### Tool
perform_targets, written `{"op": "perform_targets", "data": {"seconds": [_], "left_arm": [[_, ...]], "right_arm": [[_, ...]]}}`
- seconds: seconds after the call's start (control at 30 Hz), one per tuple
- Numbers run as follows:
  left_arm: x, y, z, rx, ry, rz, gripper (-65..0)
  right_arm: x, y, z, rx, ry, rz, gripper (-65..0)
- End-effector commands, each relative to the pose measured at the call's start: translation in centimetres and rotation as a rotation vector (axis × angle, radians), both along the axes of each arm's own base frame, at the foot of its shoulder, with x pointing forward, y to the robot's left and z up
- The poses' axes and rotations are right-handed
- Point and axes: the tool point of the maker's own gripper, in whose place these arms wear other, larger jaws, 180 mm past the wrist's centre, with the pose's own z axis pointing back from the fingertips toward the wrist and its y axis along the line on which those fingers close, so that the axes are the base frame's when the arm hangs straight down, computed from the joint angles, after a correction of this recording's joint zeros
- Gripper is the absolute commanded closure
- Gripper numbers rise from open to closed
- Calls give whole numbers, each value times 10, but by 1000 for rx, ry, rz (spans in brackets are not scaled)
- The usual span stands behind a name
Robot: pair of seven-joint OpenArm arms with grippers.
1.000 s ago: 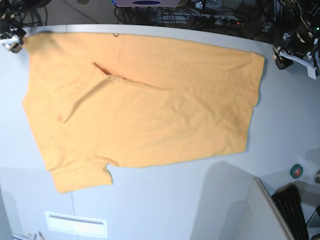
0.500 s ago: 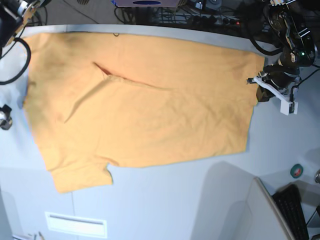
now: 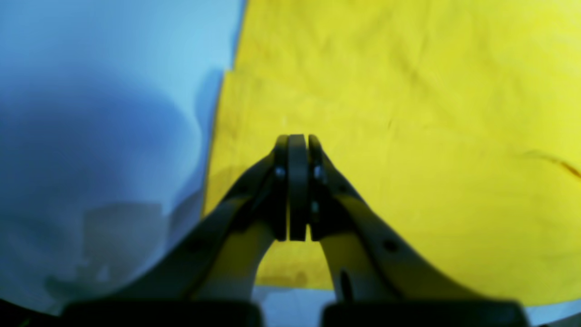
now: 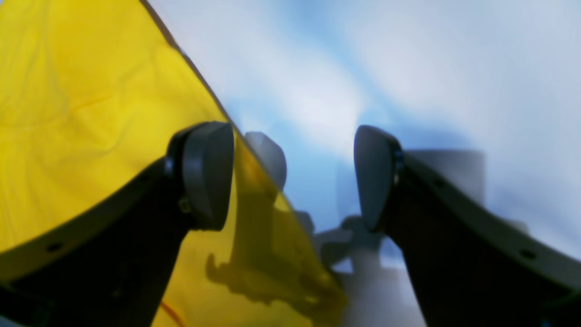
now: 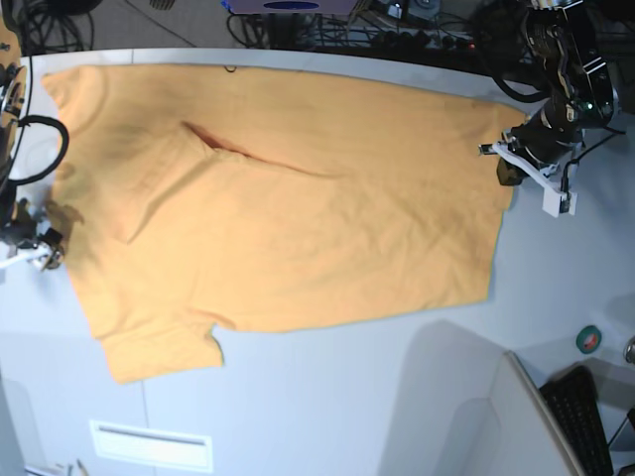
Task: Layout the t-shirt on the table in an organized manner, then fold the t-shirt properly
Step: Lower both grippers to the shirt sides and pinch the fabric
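Note:
The orange-yellow t-shirt [image 5: 298,218] lies spread flat on the white table [image 5: 347,397], plain side up, with one diagonal crease near its upper left. My left gripper [image 5: 504,171] is at the shirt's right edge. In the left wrist view it [image 3: 297,141] is shut, its tips well above the shirt [image 3: 408,113] close to the hem, beside bare table [image 3: 113,68]. My right gripper [image 5: 48,253] is at the shirt's left edge. In the right wrist view it [image 4: 295,177] is open, one finger [image 4: 206,172] over the shirt [image 4: 91,113] and the other over the table [image 4: 408,68].
A green tape roll [image 5: 588,339] and a black keyboard [image 5: 580,416] sit at the front right by a grey panel [image 5: 526,416]. A white label [image 5: 149,444] is at the front left. Cables [image 5: 397,25] run behind the table's far edge.
My left gripper has moved in from the right over the shirt's right edge. My right gripper has come down along the left side to the shirt's left edge.

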Motion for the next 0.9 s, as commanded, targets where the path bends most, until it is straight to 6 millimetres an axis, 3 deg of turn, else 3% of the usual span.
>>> {"op": "perform_targets", "data": {"seconds": [0.0,0.27,0.47,0.8,0.87], "left_arm": [[6,4,8,10,-31,1,0],[4,10,8,27,-24,-4,0],[5,12,10,33,-25,-6,0],[6,12,10,33,-29,-6,0],[6,12,10,33,-29,-6,0]], "right_arm": [[16,-1,13,-2,-46,6,-398],[8,20,-1,26,-24,26,-396],[5,21,-2,19,-27,36,-290],[2,20,4,-16,-52,65,-282],[2,19,4,-17,-50,62,-233]]}}
